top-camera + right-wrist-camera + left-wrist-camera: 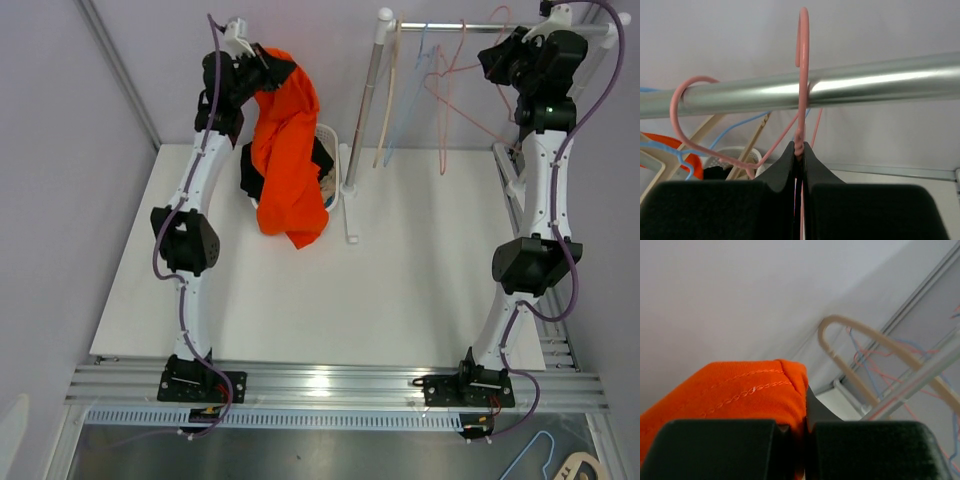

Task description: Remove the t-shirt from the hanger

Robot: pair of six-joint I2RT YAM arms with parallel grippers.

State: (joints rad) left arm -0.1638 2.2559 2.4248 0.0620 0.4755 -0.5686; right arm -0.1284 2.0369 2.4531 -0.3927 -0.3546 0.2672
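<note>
Left pincer clenched on the orange t-shirt; I see it draping over the white basket, back left of the worktop. Right pincer clamps the pink hanger hooked on the rail. Lettering on the tan piece is unreadable.

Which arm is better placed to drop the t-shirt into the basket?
Left. Its gripper is shut on the orange t-shirt, which hangs right at the white basket. The right gripper is across the table, shut on a pink hanger at the rail.
</note>
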